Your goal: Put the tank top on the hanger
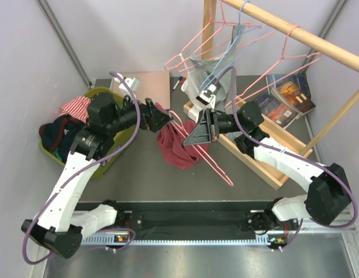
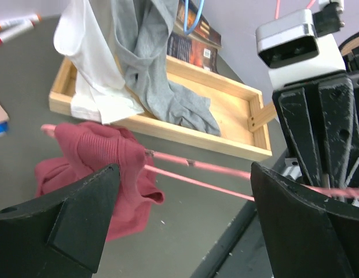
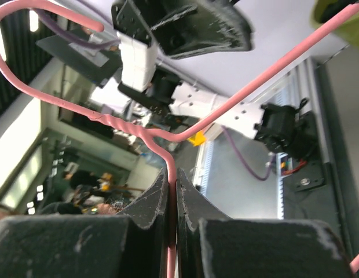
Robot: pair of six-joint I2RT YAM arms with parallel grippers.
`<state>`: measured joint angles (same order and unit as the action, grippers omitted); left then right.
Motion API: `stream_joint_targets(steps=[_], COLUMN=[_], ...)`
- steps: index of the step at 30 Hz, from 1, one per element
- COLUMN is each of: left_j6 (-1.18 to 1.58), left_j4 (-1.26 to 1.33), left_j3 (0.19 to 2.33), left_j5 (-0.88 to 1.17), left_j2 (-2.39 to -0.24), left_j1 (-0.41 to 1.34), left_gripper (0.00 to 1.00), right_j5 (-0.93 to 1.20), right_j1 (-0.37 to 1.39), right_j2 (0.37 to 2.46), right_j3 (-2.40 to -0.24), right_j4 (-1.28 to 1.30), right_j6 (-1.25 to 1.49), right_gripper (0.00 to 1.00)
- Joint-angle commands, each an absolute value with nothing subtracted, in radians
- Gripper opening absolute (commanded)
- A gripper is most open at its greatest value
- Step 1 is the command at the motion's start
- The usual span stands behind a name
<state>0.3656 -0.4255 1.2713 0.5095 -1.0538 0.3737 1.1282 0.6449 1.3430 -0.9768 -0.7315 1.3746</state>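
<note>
The maroon tank top (image 1: pixel 176 146) hangs bunched over one end of the pink hanger (image 1: pixel 219 167), high over the table. In the left wrist view the tank top (image 2: pixel 95 159) drapes over the hanger's wire tip, and the two pink wires (image 2: pixel 202 174) run right toward the right gripper. My right gripper (image 1: pixel 200 130) is shut on the hanger's wire just below the twisted neck (image 3: pixel 171 174), with the hook (image 3: pixel 29 11) above it. My left gripper (image 1: pixel 163 118) is open at the tank top's upper edge. Its fingers (image 2: pixel 63 226) stand wide apart and hold nothing.
A green basket (image 1: pixel 105 92) of clothes with a striped cloth (image 1: pixel 75 107) stands at left. A wooden tray (image 1: pixel 266 165) and books (image 1: pixel 292 95) are at right. A wooden rod (image 1: pixel 295 29) carries spare pink hangers (image 1: pixel 197 46) and a grey garment (image 1: pixel 205 72) on a blue hanger. Markers (image 1: pixel 180 81) lie at the back.
</note>
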Motion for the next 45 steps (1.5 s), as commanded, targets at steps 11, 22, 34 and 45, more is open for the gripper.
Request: stream_joint_targets(steps=[11,22,34,45], left_j6=[0.279,0.144,0.055,0.009], left_j4=[-0.054,-0.161,-0.011,-0.040], left_j3=[0.879,0.962,0.927,1.084], left_j5=[0.249,0.441,0.676,0.888], left_j2=[-0.700,-0.663,-0.699,-0.862], left_j1=[0.373,0.374,0.374,0.508], left_gripper=[0.99,0.91,0.71,0.89], right_j5=[0.927,0.873,0.959,1.020], right_j1=[0.661,0.712,0.716,0.716], right_j2=[1.197,1.048,0.893,0.853], right_j3=[-0.908,-0.940,-0.821,-0.689], right_j4=[-0.310,-0.150,-0.210,-0.506], right_j6=[0.709,0.609,0.747,0.997], right_gripper=[0.00,0.00,0.00,0.00])
